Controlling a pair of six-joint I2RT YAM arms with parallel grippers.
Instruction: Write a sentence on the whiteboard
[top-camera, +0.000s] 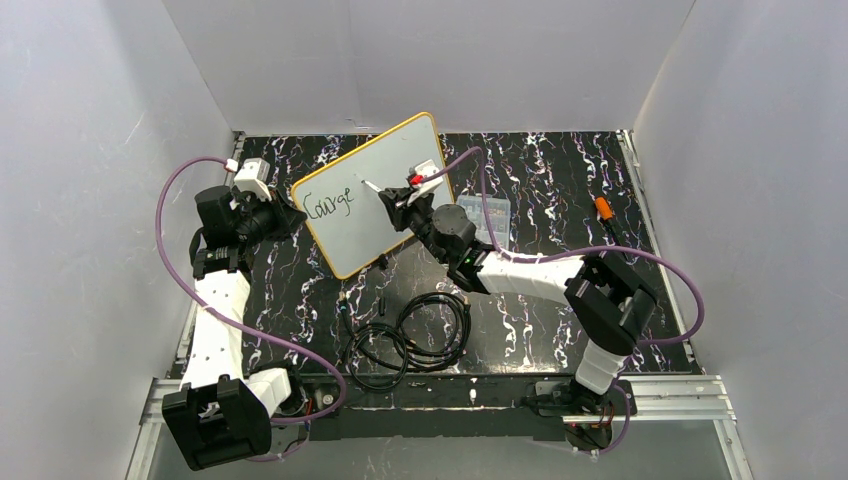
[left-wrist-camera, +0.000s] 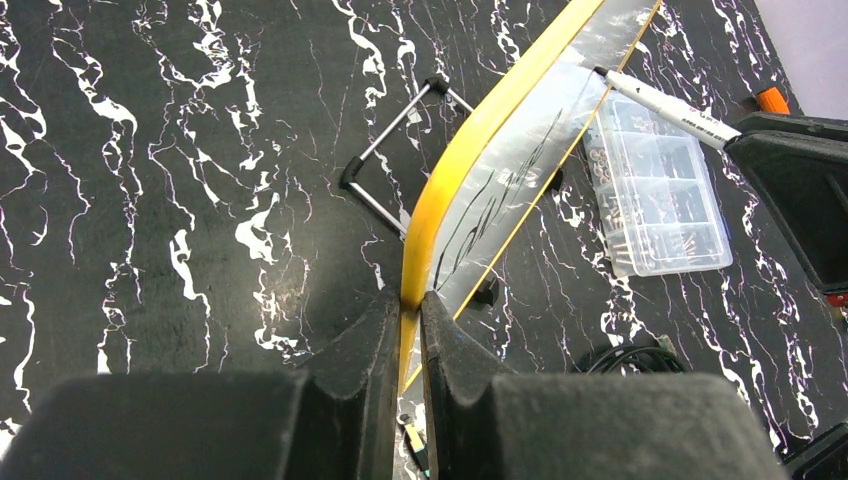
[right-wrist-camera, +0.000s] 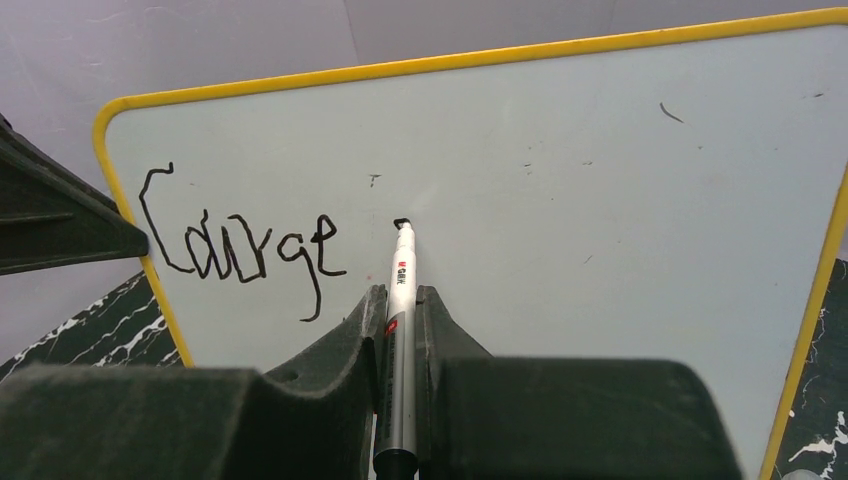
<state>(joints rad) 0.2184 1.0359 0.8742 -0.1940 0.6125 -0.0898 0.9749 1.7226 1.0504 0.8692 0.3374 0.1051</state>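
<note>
Pinching the yellow rim of the thin white rectangular whiteboard (top-camera: 350, 240) (left-wrist-camera: 520, 150) (right-wrist-camera: 600, 200), the left gripper (top-camera: 292, 216) (left-wrist-camera: 410, 305) has its black jaws clamped on the board's left edge. The board stands tilted up at the far left-centre of the black white-veined table (top-camera: 560, 190), its face turned toward the right arm.

The right gripper (top-camera: 398, 202) (right-wrist-camera: 400, 295) is closed on a slim white-and-silver marker pen (top-camera: 372, 187) (left-wrist-camera: 665, 105) (right-wrist-camera: 403, 260). The pen's black tip touches the board near its middle.

Just left of the tip sits the dark handwritten lettering (top-camera: 330, 198) (left-wrist-camera: 500, 205) (right-wrist-camera: 245, 250), one word reading roughly "Courge". The rest of the surface is bare except for a few faint specks.

A clear compartmented plastic box (top-camera: 497, 215) (left-wrist-camera: 660, 200) lies on the table to the right of the board. Coiled black cables (top-camera: 410, 335) rest on the near side, between the two arms.
</note>
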